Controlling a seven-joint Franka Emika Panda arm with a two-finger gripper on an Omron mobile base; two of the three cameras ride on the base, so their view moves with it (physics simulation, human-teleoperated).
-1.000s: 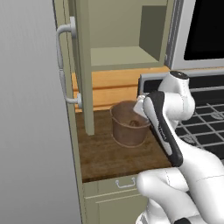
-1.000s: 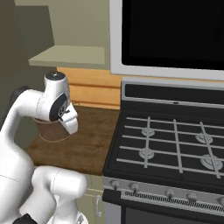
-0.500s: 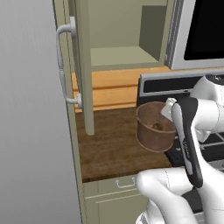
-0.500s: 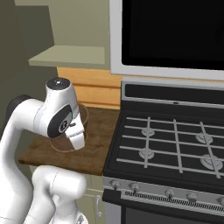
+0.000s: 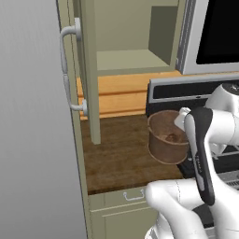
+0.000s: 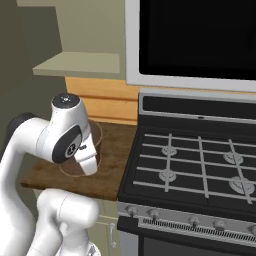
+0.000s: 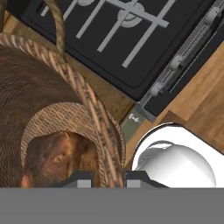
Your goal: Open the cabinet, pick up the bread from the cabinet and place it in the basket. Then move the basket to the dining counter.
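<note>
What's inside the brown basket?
The bread, a dark-brown lump, sits at the bottom of the basket. The basket's rim hides part of it, so the whole loaf isn't visible.

A short dark wood worktop point(image 5: 121, 158) sits below an orange plank backsplash point(image 5: 119, 93), with a pale olive drawer front point(image 5: 128, 198) and its small handle under the front edge. To the right stands a black gas stove point(image 6: 195, 165) with grey burner grates, a row of knobs point(image 6: 195, 222) along its front, and a large dark panel in a pale frame point(image 6: 195, 40) above it. A flat grey wall surface point(image 5: 32, 140) takes up the left side in the left base view, and a wood plank floor point(image 7: 205, 92) shows in the hand view.
</note>
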